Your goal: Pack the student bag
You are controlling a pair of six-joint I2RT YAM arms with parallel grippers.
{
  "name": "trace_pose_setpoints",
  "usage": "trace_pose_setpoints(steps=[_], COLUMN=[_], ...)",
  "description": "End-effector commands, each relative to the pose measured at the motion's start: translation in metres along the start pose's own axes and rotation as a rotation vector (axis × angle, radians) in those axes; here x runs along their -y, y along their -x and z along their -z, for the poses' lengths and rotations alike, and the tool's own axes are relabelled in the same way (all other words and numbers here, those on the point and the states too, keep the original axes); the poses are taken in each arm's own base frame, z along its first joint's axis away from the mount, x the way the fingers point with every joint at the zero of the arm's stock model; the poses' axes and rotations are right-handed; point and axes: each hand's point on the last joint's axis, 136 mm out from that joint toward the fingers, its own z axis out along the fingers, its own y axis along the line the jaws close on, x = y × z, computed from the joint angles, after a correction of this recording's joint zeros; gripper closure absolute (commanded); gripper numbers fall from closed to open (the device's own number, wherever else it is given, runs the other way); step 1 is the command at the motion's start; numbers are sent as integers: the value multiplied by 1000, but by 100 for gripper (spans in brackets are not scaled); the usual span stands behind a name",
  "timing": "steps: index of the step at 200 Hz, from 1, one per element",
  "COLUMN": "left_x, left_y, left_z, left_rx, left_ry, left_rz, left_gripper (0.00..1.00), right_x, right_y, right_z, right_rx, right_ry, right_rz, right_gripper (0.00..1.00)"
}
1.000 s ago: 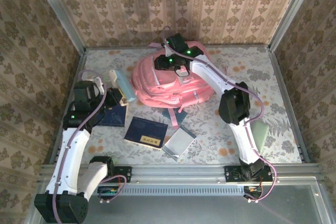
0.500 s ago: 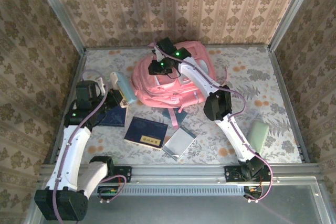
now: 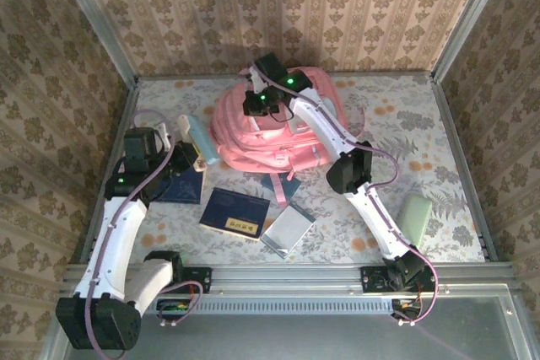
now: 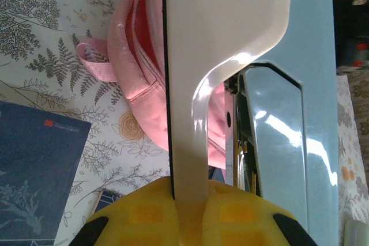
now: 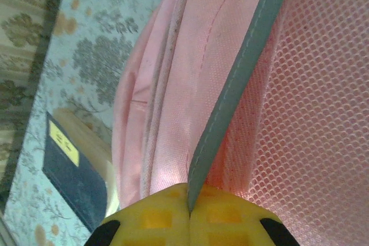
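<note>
Bag (image 3: 245, 137) from above: pink, at far middle of worktop (image 3: 405, 124), directly under right end effector (image 3: 257, 105), jaws closed on bag's top edge. Left end effector (image 3: 196, 160) just left of bag, clamped on white-and-blue item (image 3: 196, 137) reaching away from it toward far side. Just nearer than left end effector, navy books (image 3: 236, 212); grey book (image 3: 287, 229) further to its right; green case (image 3: 416, 212) well apart from both end effectors, beside right arm.

Left wrist: yellow pads (image 4: 144, 214) tight on item's white part (image 4: 219, 27), blue part (image 4: 300, 113) alongside to right; bag (image 4: 135, 67) beyond, up-left; navy book (image 4: 34, 171) down-left.

Right wrist: pads (image 5: 155, 220) pinched narrow on grey strip (image 5: 242, 73) of bag (image 5: 155, 96), pink mesh (image 5: 311, 113) right of strip; navy book with yellow label (image 5: 69, 165) lower left on worktop.
</note>
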Motion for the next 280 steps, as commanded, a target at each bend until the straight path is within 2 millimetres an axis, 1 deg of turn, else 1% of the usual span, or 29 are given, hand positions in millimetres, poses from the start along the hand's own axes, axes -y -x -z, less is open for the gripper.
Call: trace_pose_setpoints(steps=[1, 25, 44, 58, 74, 101, 117, 138, 181, 216, 254, 266, 280], left_x=[7, 0, -2, -1, 6, 23, 28, 31, 42, 54, 71, 76, 82], left_y=[19, 26, 33, 40, 49, 54, 55, 53, 47, 41, 24, 19, 13], left_z=[-2, -12, -26, -41, -59, -91, -106, -122, -147, -163, -183, -190, -198], left_rx=[65, 69, 65, 54, 40, -3, -12, -24, -51, -77, -124, -139, -159], left_ry=[-51, -52, -75, -95, -123, -134, -141, -147, -139, -147, -163, -170, -182], left_rz=[30, 86, 140, 174, 191, 167, 185, 207, 203, 193, 173, 175, 177], left_gripper=[100, 100, 100, 100, 100, 100, 100, 100, 100, 100, 100, 100, 100], right_x=[-23, -32, -40, -48, -55, -61, -55, -39, 1, 23, 51, 59, 62], right_y=[29, 37, 38, 39, 42, 46, 47, 44, 30, 24, 8, 7, 7], right_z=[69, 103, 124, 137, 152, 172, 178, 183, 183, 195, 194, 196, 203], right_rx=[108, 141, 153, 162, 178, 215, 229, 225, 173, 163, 93, 91, 105], right_ry=[80, 140, 175, 207, 243, 245, 200, 131, -68, -200, -348, -410, -459], right_rz=[37, 35, 52, 70, 80, 91, 90, 78, 60, 61, 51, 64, 75], right_gripper=[100, 100, 100, 100, 100, 100, 100, 100, 100, 100, 100, 100, 100])
